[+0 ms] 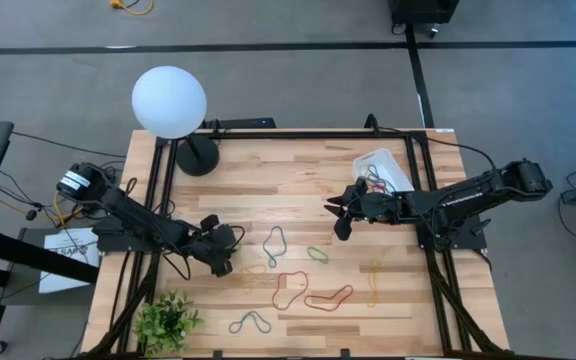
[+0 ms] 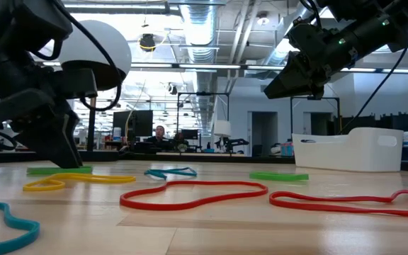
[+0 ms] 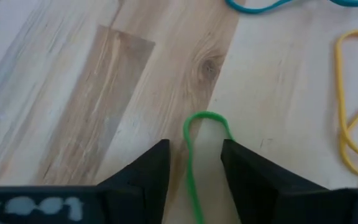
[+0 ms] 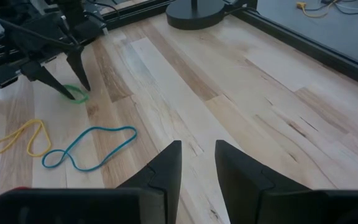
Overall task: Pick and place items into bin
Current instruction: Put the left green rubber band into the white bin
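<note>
Pale striped wood table. White bin on it holds red loops. Away from the white globe lamp: blue band, green band, red band, yellow band.

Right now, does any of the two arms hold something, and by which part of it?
Nothing is held. The left gripper stands low at the table with open jaws on both sides of a green rubber band, not closed on it. The right gripper hangs open and empty.
</note>
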Robot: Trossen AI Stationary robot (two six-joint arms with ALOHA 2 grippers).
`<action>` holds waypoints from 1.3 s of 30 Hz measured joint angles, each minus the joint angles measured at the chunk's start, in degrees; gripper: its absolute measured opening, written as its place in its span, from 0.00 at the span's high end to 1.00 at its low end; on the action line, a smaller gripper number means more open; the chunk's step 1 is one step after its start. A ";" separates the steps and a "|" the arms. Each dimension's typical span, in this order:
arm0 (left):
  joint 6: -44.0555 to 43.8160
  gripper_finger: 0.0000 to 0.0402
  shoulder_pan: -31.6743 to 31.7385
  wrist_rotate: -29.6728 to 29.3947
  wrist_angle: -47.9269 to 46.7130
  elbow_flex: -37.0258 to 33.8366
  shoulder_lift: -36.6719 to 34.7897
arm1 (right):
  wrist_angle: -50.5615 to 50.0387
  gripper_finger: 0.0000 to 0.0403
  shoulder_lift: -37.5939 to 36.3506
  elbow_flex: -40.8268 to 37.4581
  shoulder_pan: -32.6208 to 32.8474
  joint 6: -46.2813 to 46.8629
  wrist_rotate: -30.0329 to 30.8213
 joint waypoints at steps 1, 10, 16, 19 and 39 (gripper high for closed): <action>0.25 0.68 0.02 0.30 0.26 -0.01 0.00 | 0.00 0.77 0.00 0.00 -0.02 0.02 0.00; 5.15 0.98 0.11 0.15 4.10 -0.19 0.22 | 0.06 0.77 0.00 0.00 0.00 0.04 0.00; 10.35 1.00 0.52 -2.92 7.38 1.83 0.44 | 5.78 0.77 2.43 0.00 0.58 -4.49 0.04; 12.02 0.99 0.65 -6.87 7.47 3.30 0.44 | 15.88 0.77 6.36 0.00 1.25 -8.28 -1.45; 20.40 1.00 6.94 -10.21 12.77 8.64 0.46 | 31.10 0.72 42.41 21.04 -1.42 -8.39 -14.00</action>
